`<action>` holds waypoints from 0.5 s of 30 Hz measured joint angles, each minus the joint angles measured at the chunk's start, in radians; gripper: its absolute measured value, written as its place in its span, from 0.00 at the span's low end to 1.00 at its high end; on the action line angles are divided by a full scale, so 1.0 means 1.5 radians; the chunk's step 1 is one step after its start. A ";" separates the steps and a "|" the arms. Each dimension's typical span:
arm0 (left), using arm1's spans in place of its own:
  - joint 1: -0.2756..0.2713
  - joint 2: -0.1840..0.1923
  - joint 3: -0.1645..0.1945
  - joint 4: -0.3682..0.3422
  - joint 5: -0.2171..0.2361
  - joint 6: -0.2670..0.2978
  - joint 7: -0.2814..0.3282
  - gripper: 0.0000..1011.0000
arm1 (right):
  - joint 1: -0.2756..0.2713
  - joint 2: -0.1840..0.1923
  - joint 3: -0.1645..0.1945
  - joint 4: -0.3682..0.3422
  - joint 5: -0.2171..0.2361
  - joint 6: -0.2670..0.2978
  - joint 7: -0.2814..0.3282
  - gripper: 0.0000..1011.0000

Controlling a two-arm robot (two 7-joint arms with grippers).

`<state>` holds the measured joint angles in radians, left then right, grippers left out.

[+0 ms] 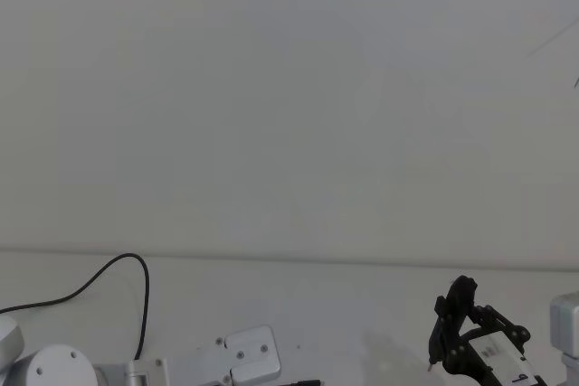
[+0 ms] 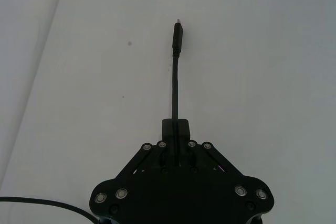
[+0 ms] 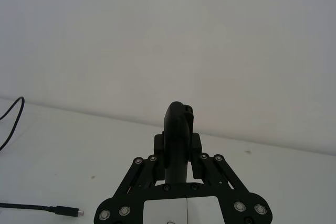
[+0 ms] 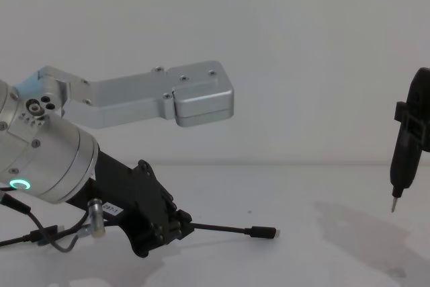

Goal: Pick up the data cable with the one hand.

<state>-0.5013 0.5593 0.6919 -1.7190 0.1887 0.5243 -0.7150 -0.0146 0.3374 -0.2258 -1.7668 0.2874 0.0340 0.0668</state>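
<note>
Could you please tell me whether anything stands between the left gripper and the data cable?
Nothing visible does: the left gripper is shut on the data cable, whose plug end sticks out ahead. The right gripper holds a pointed tool off to the side.

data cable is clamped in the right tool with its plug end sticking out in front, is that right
Not quite. The data cable is clamped in the left tool, not the right, and the left wrist view shows this. Its plug end does stick out in front. The right tool is shut on a slim black driver with a pointed tip.
</note>
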 joint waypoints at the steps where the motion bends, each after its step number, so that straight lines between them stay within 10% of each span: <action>1: 0.000 0.000 0.000 0.000 0.000 0.000 0.000 0.05 | 0.000 0.000 0.000 0.000 0.000 0.000 0.000 0.27; 15: 0.009 -0.001 -0.010 -0.002 -0.004 -0.015 0.007 0.05 | -0.001 0.001 0.002 -0.007 0.000 0.000 0.001 0.27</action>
<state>-0.4884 0.5571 0.6765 -1.7224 0.1822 0.5022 -0.7048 -0.0165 0.3383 -0.2235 -1.7770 0.2872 0.0343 0.0686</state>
